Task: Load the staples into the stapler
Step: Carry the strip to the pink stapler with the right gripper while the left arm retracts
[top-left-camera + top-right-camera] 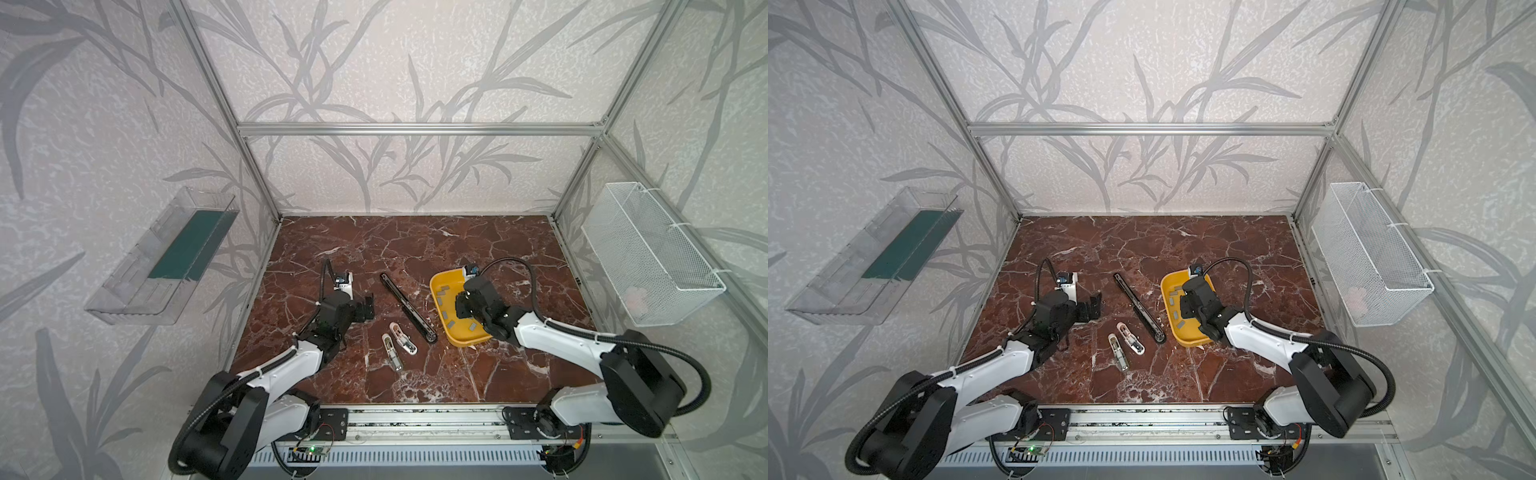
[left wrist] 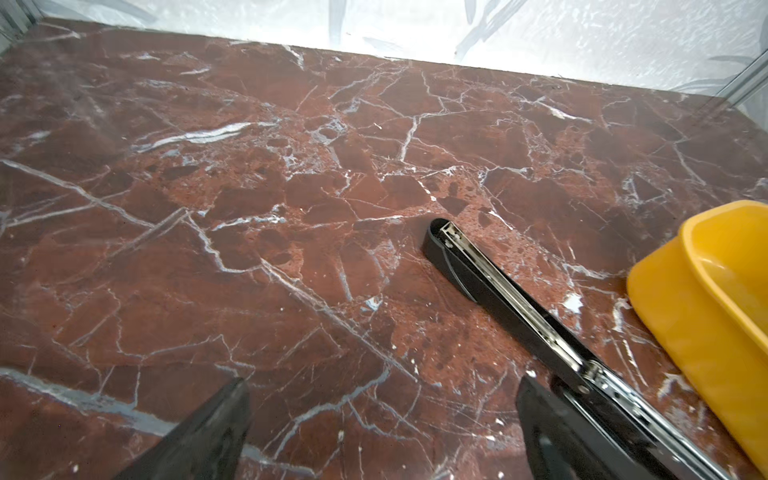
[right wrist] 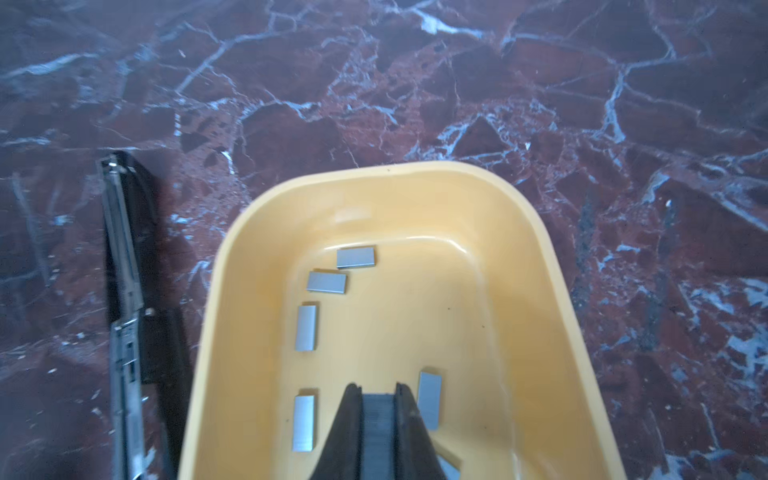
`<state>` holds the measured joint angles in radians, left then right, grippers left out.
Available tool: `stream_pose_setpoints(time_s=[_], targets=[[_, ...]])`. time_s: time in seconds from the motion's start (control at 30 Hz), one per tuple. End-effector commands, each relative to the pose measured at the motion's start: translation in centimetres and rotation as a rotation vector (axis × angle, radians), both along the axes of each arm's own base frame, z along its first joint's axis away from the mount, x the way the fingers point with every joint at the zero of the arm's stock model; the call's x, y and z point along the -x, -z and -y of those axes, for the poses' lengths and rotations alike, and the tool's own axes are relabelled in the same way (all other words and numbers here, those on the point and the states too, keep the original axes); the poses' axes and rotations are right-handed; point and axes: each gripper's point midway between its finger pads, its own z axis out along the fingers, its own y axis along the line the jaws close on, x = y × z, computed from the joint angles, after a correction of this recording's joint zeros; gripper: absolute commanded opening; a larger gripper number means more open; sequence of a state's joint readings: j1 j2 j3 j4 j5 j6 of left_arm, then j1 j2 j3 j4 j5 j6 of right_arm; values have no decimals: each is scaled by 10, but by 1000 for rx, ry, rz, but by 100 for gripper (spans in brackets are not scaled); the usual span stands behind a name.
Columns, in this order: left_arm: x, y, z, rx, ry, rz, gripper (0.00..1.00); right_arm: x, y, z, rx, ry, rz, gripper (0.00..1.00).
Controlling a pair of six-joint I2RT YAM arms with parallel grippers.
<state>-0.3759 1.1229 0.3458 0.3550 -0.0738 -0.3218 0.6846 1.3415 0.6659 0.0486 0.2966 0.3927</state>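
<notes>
Grey staples in tray, stapler beside

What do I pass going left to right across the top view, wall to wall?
Clear wall bin → left gripper → black stapler → yellow tray → white wire basket.

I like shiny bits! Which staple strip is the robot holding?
The staple strip pinched in the right end effector; the others lie loose in the yellow tray.

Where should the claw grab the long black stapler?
Probably across its narrow width, near the middle, from straight above. The long black stapler lies opened flat on the table, so its long sides suit the open left claw.
</notes>
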Motion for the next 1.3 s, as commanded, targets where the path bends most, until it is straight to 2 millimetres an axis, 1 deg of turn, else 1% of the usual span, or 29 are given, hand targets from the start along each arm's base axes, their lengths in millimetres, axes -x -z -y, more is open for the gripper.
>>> stream_pose_setpoints(time_s=[0.0, 0.07, 0.1, 0.2, 0.23, 0.3, 0.4, 0.43, 0.5, 0.57, 0.63, 0.7, 0.73, 0.8, 0.9, 1.0, 1.13, 1.27], targets=[[23, 13, 14, 181, 18, -127, 99, 16, -18, -2, 15, -18, 46, 7], [36, 13, 22, 283, 25, -194, 99, 27, -27, -6, 11, -41, 65, 7], [43, 15, 18, 326, -20, -231, 99, 33, -31, -10, 5, -59, 73, 7], [61, 16, -10, 423, -248, -294, 99, 48, -43, -21, -12, -109, 94, 7], [66, 11, -14, 436, -262, -287, 99, 53, -46, -24, -16, -123, 102, 7], [75, -6, -24, 426, -267, -228, 99, 61, -53, -31, -38, -160, 113, 8], [94, -21, -53, 390, -360, -154, 99, 66, -60, -41, -64, -202, 121, 8], [97, -31, -59, 378, -361, -104, 99, 67, -61, -44, -70, -212, 127, 8], [105, -37, -73, 327, -379, -42, 99, 68, -62, -51, -79, -234, 138, 8], [108, -32, -80, 295, -391, -14, 99, 69, -59, -57, -76, -255, 134, 8], [107, -21, -77, 298, -374, -11, 99, 70, -58, -62, -68, -268, 129, 7], [103, -5, -67, 329, -338, -25, 99, 73, -57, -64, -63, -276, 133, 7], [101, -1, -63, 346, -322, -34, 99, 74, -57, -65, -64, -279, 136, 7], [100, 1, -55, 343, -289, -63, 99, 78, -58, -66, -69, -288, 142, 7], [100, 10, -55, 317, -307, -126, 99, 83, -60, -69, -79, -294, 155, 7], [96, 21, -48, 311, -289, -182, 99, 98, -62, -82, -107, -349, 167, 7], [94, 31, -45, 282, -296, -249, 99, 113, -61, -101, -145, -430, 173, 7], [94, 32, -44, 283, -291, -256, 99, 127, -58, -114, -151, -482, 174, 7]])
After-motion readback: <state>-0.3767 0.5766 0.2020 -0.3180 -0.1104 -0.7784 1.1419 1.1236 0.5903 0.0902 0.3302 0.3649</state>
